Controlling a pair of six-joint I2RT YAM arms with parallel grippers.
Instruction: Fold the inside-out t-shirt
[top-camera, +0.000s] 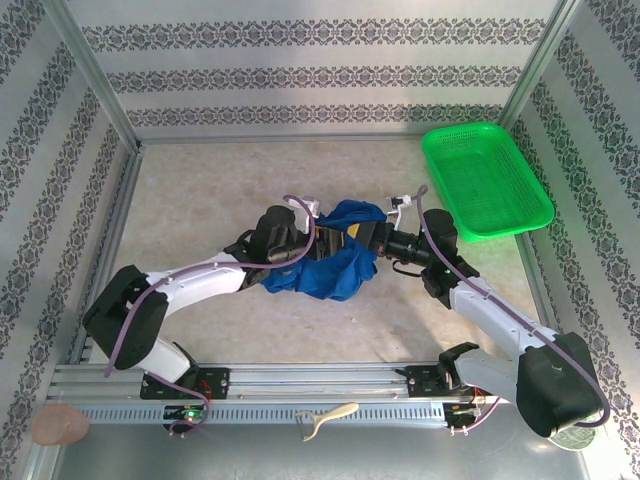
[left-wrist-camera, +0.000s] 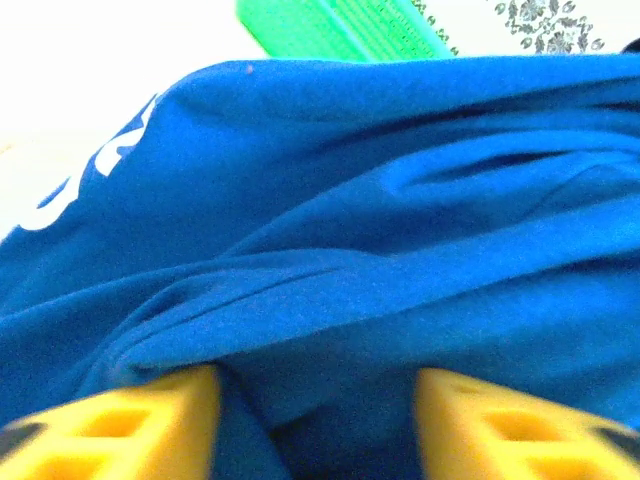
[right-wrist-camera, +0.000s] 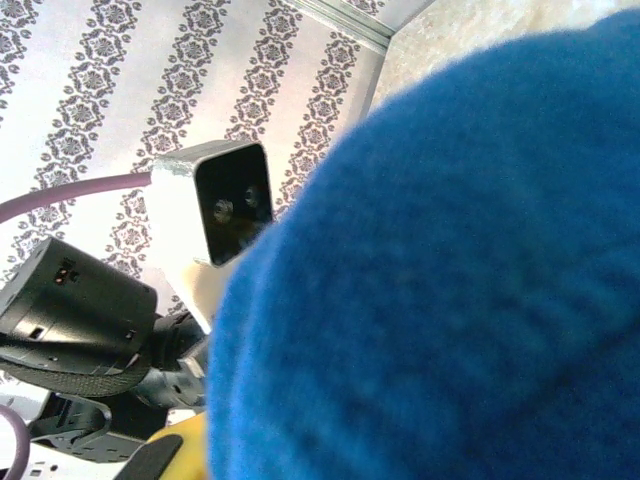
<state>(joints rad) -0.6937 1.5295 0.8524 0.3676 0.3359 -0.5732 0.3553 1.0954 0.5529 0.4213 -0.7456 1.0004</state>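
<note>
1. Top view: the t-shirt (top-camera: 335, 262) is a bunched blue heap in the middle of the table (top-camera: 200, 190), between the two arms. The left gripper (top-camera: 303, 243) is pushed into the heap's left side. The right gripper (top-camera: 362, 236) reaches in over its right edge, and a bit of yellow shows near the left gripper's fingers. A green mesh basket (top-camera: 487, 180) sits at the far right, well apart from the shirt. A pale hook-shaped thing (top-camera: 325, 416) lies on the near rail between the arm bases.
2. Left wrist view: blue folds lie close in front of the camera, with pale lettering (left-wrist-camera: 100, 170) on the cloth at the left. The yellow fingers (left-wrist-camera: 150, 425) stand apart at the bottom with cloth between them, so this pincer is not yet pinching the shirt. A strip of the basket shows beyond the cloth.
3. Right wrist view: the shirt bulges right up to the lens and hides the fingertips, leaving a sliver of yellow finger (right-wrist-camera: 185, 440) at the bottom. This pincer is pressed together, but I cannot tell whether a fold lies between the jaws. To the left are the other arm's silver camera housing (right-wrist-camera: 215, 200) and a purple cable (right-wrist-camera: 70, 195), against the patterned wall (right-wrist-camera: 100, 80).
</note>
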